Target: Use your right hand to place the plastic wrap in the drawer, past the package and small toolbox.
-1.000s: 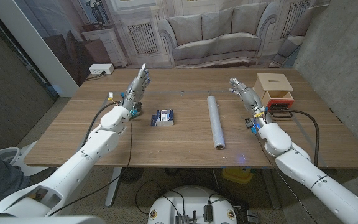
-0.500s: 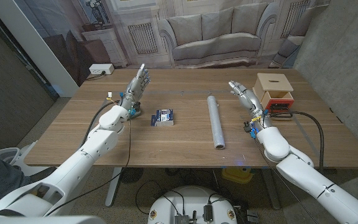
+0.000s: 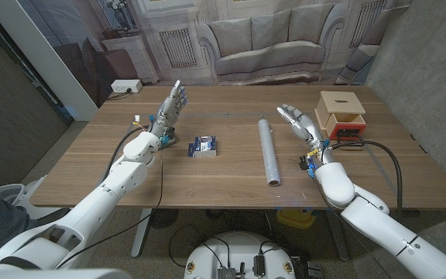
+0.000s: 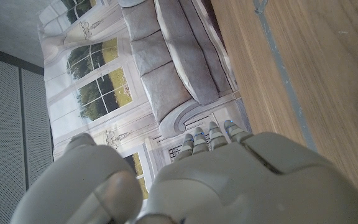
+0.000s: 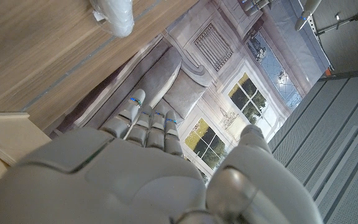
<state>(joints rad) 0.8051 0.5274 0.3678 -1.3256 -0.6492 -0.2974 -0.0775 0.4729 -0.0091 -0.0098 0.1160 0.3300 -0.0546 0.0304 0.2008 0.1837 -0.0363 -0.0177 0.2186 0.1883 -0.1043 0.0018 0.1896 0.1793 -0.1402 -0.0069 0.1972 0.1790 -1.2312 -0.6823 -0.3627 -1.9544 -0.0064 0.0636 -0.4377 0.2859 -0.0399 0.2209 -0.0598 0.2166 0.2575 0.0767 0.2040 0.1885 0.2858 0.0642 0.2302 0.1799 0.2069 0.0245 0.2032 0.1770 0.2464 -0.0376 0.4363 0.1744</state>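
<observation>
The plastic wrap (image 3: 269,150) lies lengthwise near the middle of the table (image 3: 223,182). To its left sits the package (image 3: 204,146), and further left again the left hand (image 3: 169,109) stands raised. To the wrap's right, just beside its far end, is the right hand (image 3: 298,122). Beyond that hand, further right, stands the drawer box (image 3: 342,111), with a cable (image 3: 378,147) beside it.

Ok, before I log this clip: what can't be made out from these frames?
- Drawer interior: head view; seen from above, the wooden box top hides part of it.
- Package label: head view; too small to read.
- Plastic wrap: right wrist view; cut off by the edge.
- Small item beside the left hand: head view; partly hidden by that hand, too small to identify.
- Right hand: palm side faces away.
</observation>
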